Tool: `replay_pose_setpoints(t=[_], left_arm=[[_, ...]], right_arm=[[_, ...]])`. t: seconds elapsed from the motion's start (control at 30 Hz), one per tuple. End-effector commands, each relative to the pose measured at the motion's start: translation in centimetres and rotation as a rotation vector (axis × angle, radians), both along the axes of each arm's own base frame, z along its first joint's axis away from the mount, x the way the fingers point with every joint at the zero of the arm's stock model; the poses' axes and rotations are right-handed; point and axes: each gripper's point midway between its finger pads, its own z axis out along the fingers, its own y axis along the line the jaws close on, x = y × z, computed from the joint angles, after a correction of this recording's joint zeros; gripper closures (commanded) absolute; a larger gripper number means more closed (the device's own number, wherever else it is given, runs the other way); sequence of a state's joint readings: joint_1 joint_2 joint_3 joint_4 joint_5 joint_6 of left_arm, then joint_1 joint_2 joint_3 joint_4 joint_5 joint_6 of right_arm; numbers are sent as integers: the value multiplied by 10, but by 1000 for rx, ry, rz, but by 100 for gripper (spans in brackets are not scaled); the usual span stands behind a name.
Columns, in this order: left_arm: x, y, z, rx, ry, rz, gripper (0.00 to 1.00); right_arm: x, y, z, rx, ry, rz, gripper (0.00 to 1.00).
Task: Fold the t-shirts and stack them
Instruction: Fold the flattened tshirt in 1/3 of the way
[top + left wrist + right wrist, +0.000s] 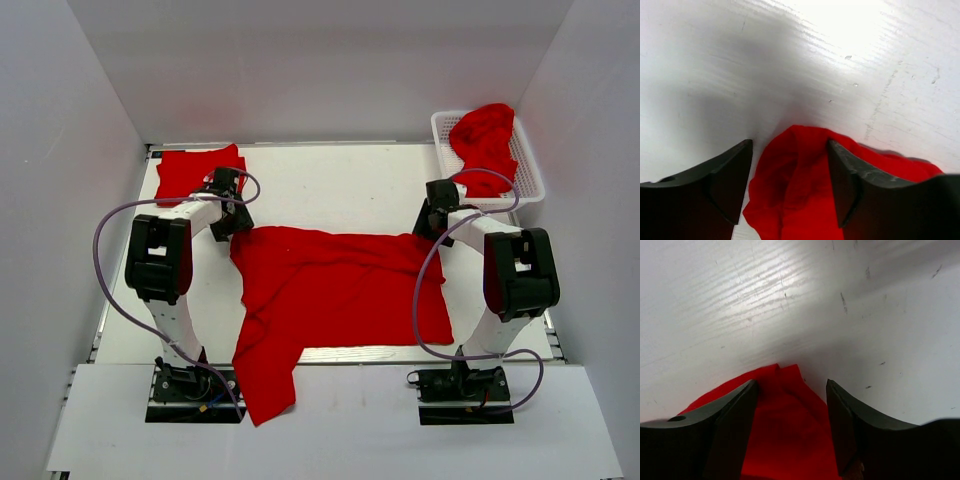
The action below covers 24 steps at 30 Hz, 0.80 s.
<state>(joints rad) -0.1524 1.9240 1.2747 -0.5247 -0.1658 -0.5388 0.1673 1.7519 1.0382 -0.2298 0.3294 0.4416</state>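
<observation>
Over white tabletop (340, 190), straddling spread shirt (340, 290) with left end effector (789, 145), right end effector (792, 382), both parted; banking one folded shirt (195, 172), leaving basket shirt (485, 140).

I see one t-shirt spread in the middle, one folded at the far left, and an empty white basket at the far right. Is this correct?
Not quite: the top external view shows the white basket holding a crumpled red t-shirt, not empty. The spread t-shirt and the folded t-shirt are as stated.

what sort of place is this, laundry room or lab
Probably a lab test cell, not a laundry: plain white walls box in the table, a left arm and right arm bolted at its near edge.
</observation>
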Motion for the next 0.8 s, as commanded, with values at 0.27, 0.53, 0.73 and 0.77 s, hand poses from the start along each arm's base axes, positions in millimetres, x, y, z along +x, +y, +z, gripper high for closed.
replay_pose_setpoints(t=[0.27, 0.53, 0.73, 0.77], left_arm=[[-6, -8, -17, -44, 5, -45, 71], [2, -2, -15, -3, -26, -66, 100], [29, 4, 83, 54, -322, -83, 100], [31, 6, 102, 63, -374, -80, 100]], right_arm=[[-14, 7, -18, 63, 42, -21, 51], [-4, 2, -17, 26, 21, -17, 100], [19, -10, 38, -42, -133, -20, 100], [20, -12, 46, -55, -150, -18, 100]])
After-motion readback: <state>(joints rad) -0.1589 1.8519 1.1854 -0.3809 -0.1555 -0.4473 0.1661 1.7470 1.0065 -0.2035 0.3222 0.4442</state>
